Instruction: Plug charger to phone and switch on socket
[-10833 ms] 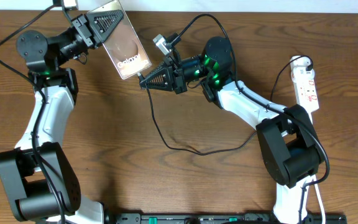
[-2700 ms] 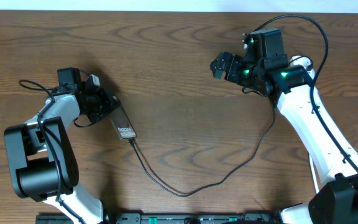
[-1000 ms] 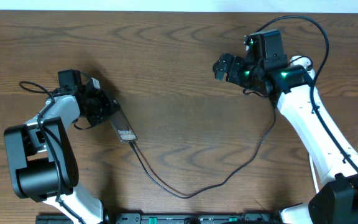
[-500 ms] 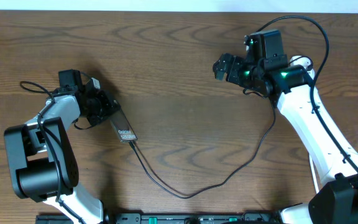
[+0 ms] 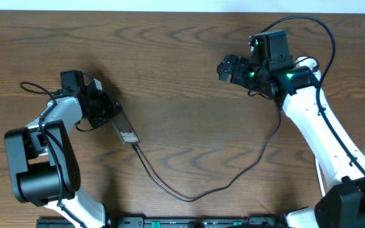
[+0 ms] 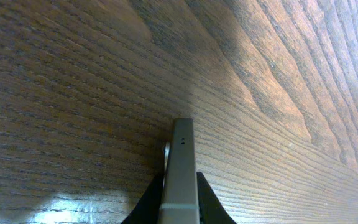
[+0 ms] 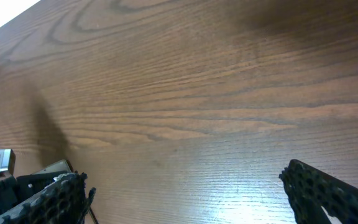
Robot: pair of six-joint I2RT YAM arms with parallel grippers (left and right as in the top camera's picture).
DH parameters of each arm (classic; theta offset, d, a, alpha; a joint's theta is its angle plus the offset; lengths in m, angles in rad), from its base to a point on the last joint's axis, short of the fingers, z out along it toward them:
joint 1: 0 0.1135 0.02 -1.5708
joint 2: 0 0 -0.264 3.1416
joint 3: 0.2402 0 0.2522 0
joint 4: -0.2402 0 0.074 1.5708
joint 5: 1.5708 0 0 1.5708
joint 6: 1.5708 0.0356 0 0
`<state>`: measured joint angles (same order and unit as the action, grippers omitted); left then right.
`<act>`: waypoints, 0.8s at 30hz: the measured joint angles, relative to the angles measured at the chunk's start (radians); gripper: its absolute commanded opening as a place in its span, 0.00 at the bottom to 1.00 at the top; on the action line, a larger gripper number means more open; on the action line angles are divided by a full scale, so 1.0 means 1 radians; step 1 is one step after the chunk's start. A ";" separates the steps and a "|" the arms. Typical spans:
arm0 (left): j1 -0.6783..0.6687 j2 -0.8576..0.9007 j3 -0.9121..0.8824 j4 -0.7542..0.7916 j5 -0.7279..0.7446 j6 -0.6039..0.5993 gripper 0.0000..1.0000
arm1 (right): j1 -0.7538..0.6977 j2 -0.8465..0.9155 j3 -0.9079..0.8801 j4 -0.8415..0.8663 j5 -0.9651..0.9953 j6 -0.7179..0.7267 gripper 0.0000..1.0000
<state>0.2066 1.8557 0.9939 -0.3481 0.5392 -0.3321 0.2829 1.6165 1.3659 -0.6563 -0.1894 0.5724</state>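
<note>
Right between the fingers (image 6: pixel 145 204) of the left hand (image 5: pixel 114 116), got the phone (image 5: pixel 127 133) pinched tight by its flat faces and tilted on edge over the bench (image 5: pixel 182 95), charger (image 5: pixel 189 197) running into the end farthest from that hand and looping off toward the right hand (image 5: pixel 225 68), spread wide open, empty, well apart.

- Left arm (image 5: pixel 59 114): white shells over the links, bulky black joint housings, thin black wire (image 5: pixel 33 87) looped off the wrist.
- Right arm (image 5: pixel 312 130): same white links and black joints, green lights (image 5: pixel 253 73) glowing near the wrist, black cable (image 5: pixel 303 17) arched above.
- Left gripper (image 5: pixel 115 114): black, with slim tapered fingers (image 6: pixel 146 202).
- Right gripper (image 5: pixel 227 66): black fingers (image 7: pixel 319 186) patterned with a honeycomb of small holes.
</note>
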 measured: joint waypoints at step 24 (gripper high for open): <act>0.000 -0.001 0.000 0.002 -0.016 0.003 0.26 | 0.000 0.000 0.000 0.000 0.000 0.000 0.99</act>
<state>0.2066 1.8545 0.9939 -0.3458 0.5232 -0.3290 0.2829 1.6165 1.3659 -0.6559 -0.1894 0.5724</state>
